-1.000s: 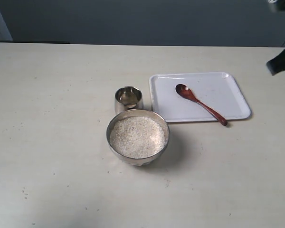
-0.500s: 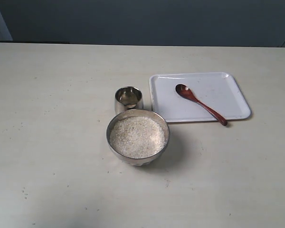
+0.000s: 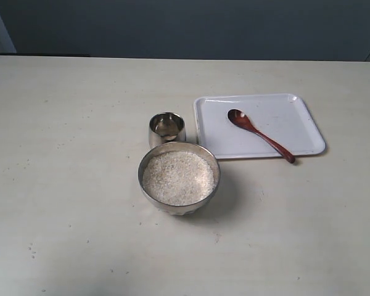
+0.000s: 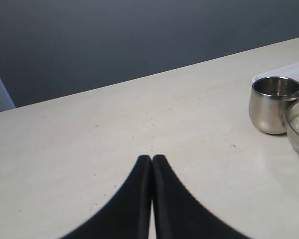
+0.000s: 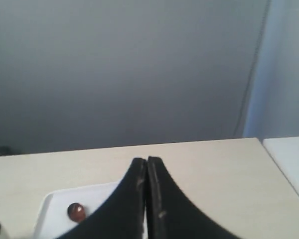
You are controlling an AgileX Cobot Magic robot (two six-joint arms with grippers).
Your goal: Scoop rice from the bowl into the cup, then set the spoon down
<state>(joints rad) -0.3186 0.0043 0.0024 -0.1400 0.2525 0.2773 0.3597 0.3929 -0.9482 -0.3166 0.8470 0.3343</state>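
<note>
One round steel bowl (image 3: 179, 209), granular rice (image 3: 178, 177)

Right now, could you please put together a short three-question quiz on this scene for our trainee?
1. True or false: the wooden spoon lies on the white tray, and no gripper holds it.
2. Choose one. The steel cup stands: A) on the tray; B) on the table next to the steel bowl of rice; C) inside the bowl.
3. Fill in the blank: in the wrist views, the jaws of the left gripper and the right gripper are both ____.

Key: 1 true; 2 B; 3 shut.
</note>
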